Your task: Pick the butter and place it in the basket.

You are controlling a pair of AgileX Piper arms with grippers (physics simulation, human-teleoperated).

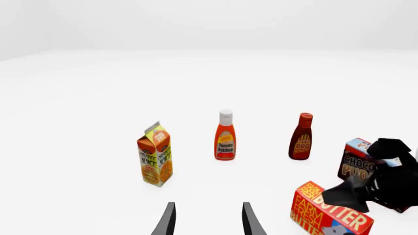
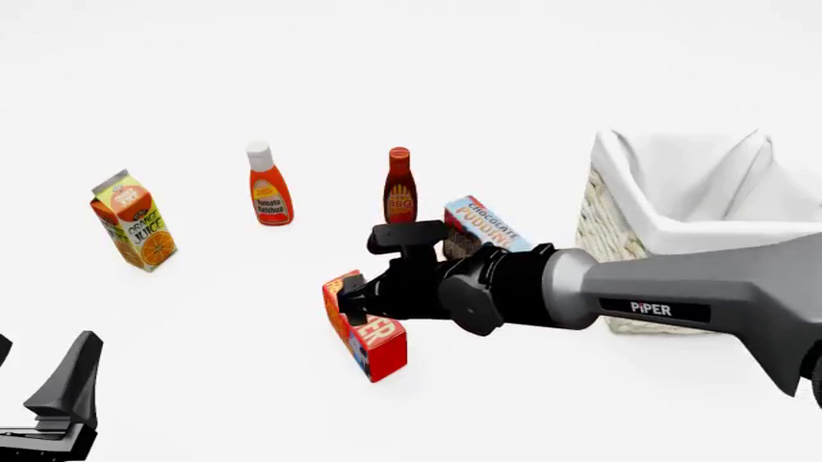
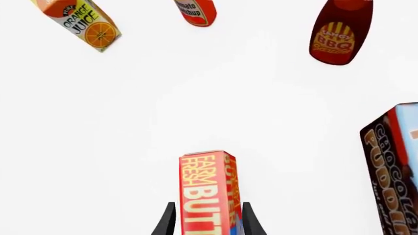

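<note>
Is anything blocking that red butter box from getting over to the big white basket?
The brown-and-blue chocolate pudding box stands on the table between the small red butter box and the cream wicker basket. Lifted over it, the path looks open. The right gripper is still just above the butter.

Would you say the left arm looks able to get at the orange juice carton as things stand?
Probably yes. The left gripper is open and holds nothing, and the orange juice carton stands ahead of it with bare table between; the right gripper is busy at the butter.
</note>
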